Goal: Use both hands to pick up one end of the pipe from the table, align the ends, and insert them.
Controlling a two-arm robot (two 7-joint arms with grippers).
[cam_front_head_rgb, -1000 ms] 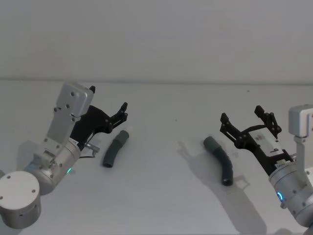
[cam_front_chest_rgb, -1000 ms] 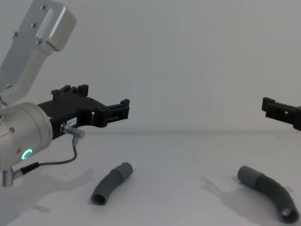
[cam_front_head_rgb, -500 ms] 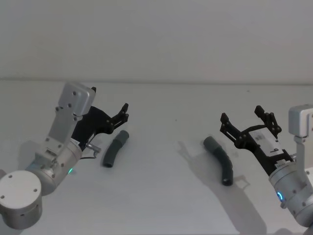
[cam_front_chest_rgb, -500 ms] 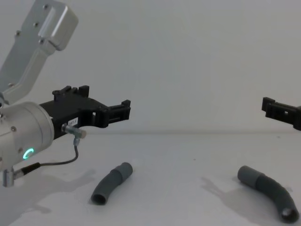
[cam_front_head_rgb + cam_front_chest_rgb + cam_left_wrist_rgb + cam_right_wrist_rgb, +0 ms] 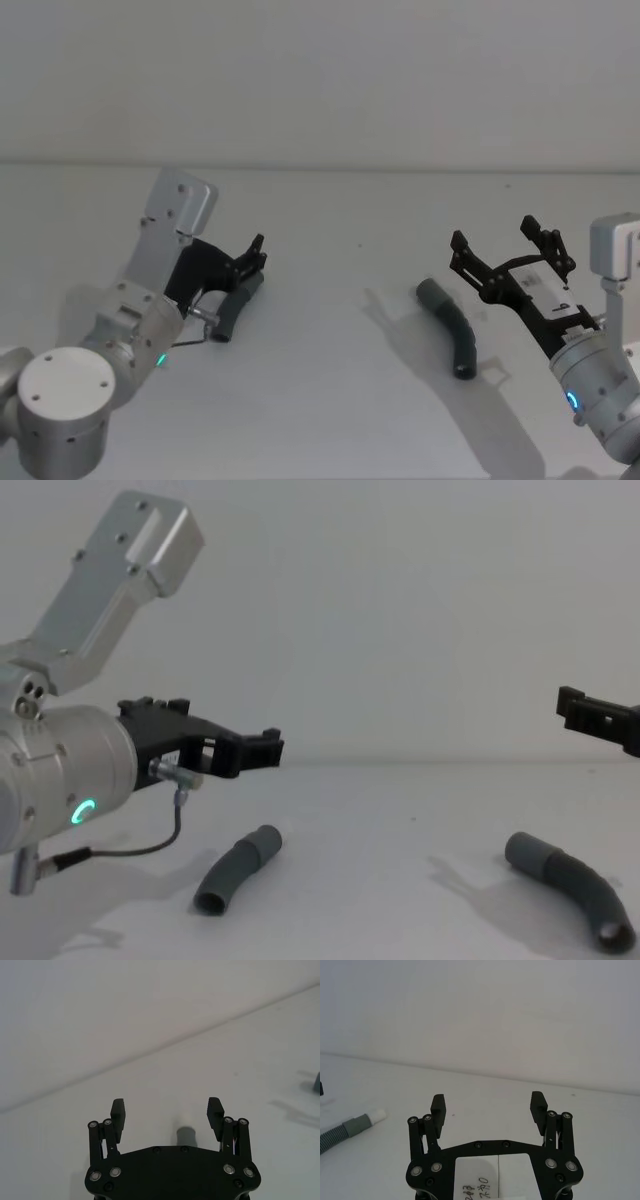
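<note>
Left gripper point(image 5: 166, 1110), jaws wide, hovers over the left hose piece point(image 5: 238, 868); right gripper point(image 5: 495, 238), equally wide, and right hose piece point(image 5: 452, 325) stand well apart from it across the table point(image 5: 340, 390).

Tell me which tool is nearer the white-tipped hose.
Left. The left tool hangs open just above the white-tipped hose, over its tip end. The right tool, also open, is far across the table, near the other hose.

Two hose pieces point(image 5: 238, 870) point(image 5: 575, 885), two grippers point(image 5: 166, 1107) point(image 5: 487, 1099), one table point(image 5: 400, 880).
</note>
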